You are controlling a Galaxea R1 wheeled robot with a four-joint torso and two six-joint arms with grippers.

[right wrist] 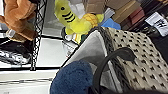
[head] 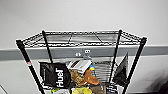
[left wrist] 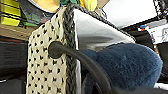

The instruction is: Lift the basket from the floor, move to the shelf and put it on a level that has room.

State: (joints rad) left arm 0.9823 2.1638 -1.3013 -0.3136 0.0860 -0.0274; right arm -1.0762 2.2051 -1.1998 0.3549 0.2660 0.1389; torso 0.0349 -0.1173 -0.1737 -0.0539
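The shelf [head: 27, 62], a black wire rack, stands right in front of me against a white wall. Its top level [head: 82, 38] is a bare wire grid with a low rim. The basket [left wrist: 47, 65] is cream weave with dark dots and a dark braided rim. It shows very close in the left wrist view, with its dark handle [left wrist: 75, 55] arching toward the camera. In the right wrist view, the other side of the basket [right wrist: 140, 57] and its handle [right wrist: 110, 60] are just as close. A blue plush thing [left wrist: 130, 65] lies inside on the pale lining.
The tier below the top is crowded with a black Huel bag [head: 55, 75], a brown plush [head: 90, 78] and a dark pouch [head: 122, 70]. A yellow plush [right wrist: 72, 20] and cardboard boxes [right wrist: 120, 10] sit just beyond the basket. A rack post [right wrist: 37, 32] stands near it.
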